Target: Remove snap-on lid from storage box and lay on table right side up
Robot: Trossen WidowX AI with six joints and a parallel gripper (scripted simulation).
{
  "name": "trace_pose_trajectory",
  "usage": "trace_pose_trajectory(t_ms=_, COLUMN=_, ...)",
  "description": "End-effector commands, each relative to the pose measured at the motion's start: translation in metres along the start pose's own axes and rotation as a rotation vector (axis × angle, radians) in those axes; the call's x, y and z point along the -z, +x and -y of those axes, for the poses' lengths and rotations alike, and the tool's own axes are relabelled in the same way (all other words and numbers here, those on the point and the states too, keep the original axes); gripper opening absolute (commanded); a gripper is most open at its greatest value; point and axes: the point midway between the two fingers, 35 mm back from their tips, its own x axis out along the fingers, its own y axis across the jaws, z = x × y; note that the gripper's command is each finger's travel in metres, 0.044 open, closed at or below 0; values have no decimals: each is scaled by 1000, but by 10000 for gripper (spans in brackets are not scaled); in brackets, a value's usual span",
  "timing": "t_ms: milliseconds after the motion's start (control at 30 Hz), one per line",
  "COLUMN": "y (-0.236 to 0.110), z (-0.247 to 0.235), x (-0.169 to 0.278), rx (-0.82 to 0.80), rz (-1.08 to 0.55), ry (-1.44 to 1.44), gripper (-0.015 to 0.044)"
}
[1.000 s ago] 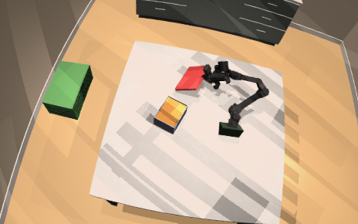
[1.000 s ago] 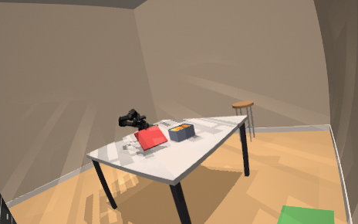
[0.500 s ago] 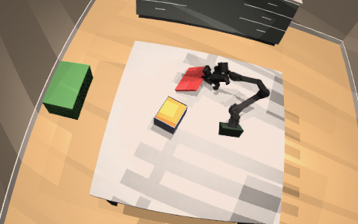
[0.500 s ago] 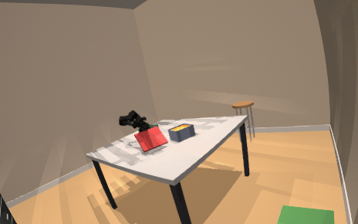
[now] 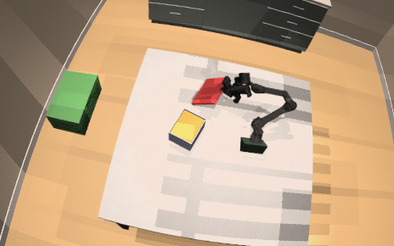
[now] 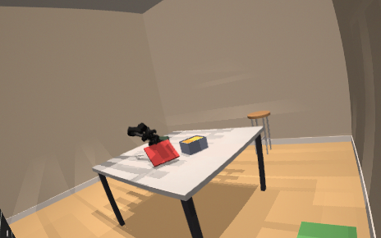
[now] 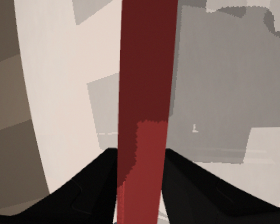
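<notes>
The red lid is off the box and held by one edge in my gripper, which is shut on it. The lid slopes down from the fingers, and its low edge is at or just above the white table. In the wrist view I see the lid edge-on, running away between the two black fingers. The open storage box, dark grey with a yellow inside, stands on the table a little apart from the lid, toward the table's middle.
The arm's base sits on the table to the right of the box. A green crate stands on the floor to the left of the table. A dark dresser is beyond the table and a stool stands by its far end.
</notes>
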Motion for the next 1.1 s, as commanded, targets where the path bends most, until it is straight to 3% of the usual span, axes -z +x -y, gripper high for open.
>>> trace_pose_trajectory(t_ms=0, y=2, z=1, x=1, rx=-9, rz=-5, ry=-1, gripper=0)
trace_pose_trajectory(t_ms=1067, y=18, z=20, x=0, rx=-11, rz=-3, ry=-1, gripper=0)
